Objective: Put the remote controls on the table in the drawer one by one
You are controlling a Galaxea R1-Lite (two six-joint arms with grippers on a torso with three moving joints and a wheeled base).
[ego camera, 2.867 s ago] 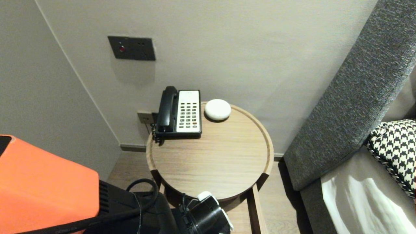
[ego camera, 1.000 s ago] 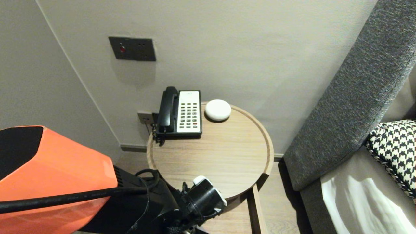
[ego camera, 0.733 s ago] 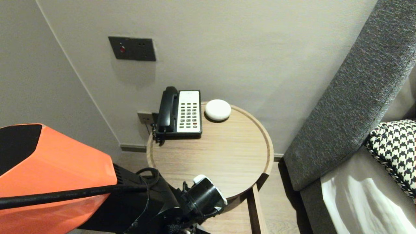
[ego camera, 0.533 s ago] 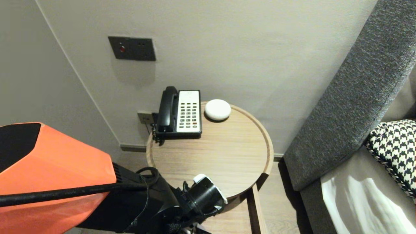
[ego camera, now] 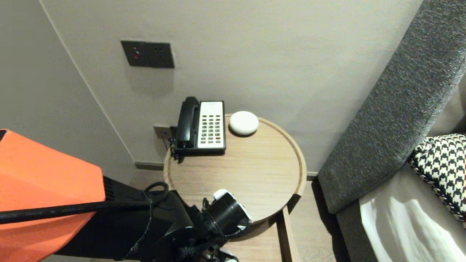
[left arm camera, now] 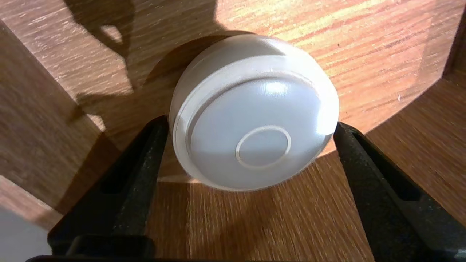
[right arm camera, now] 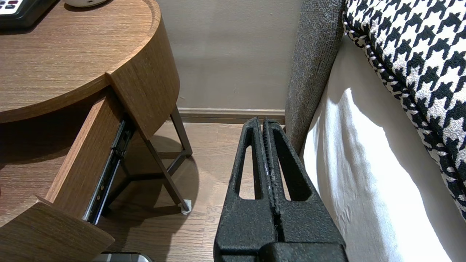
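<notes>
A white round disc with a raised ring on its face lies on the wooden floor of an open drawer. My left gripper is closed on it, one black finger on each side and touching its rim. In the head view the left wrist reaches down below the front edge of the round table, and its fingers are hidden there. My right gripper is shut and empty, hanging over the floor beside the bed.
On the table's far side stand a black and white desk phone and a second white puck. A grey headboard, a houndstooth pillow and white bedding fill the right. The drawer's side juts out under the table.
In the head view the left arm's orange forearm has swung back to the left and lower. Its wrist has shifted slightly left at the table's front edge. The tabletop items have not moved.
</notes>
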